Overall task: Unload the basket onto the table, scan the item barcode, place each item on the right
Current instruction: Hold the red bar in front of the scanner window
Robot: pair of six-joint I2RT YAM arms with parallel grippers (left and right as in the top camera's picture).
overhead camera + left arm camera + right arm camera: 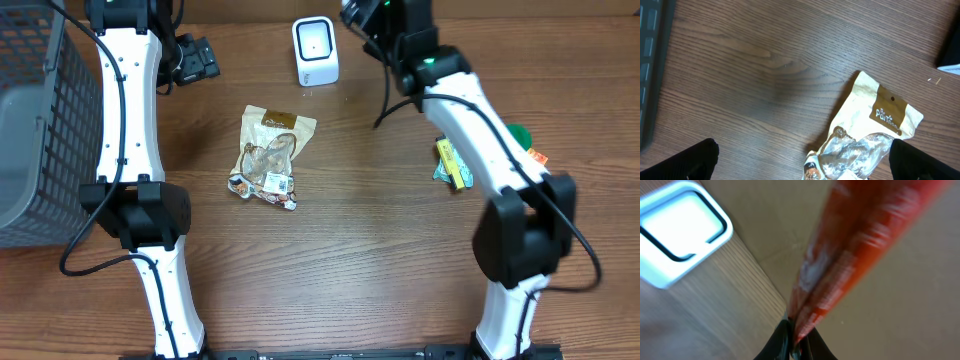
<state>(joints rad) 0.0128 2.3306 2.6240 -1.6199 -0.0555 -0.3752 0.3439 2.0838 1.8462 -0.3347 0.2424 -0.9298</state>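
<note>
My right gripper [797, 330] is shut on the lower end of a long orange-red packet [850, 245], which stands up blurred across the right wrist view. The white barcode scanner [682, 230] lies to its upper left. From overhead, the scanner [315, 50] stands at the table's back, with the right gripper [362, 18] just to its right; the packet does not show there. My left gripper [802, 167] is open above the wood, its fingers [690, 160] wide apart. A cream and silver snack bag [875, 125] lies between them and beyond.
The same snack bag [268, 160] lies mid-table. A grey mesh basket [40, 120] fills the left edge. Yellow and green packets [452, 163] and a green item [518, 135] lie at the right, beside the right arm.
</note>
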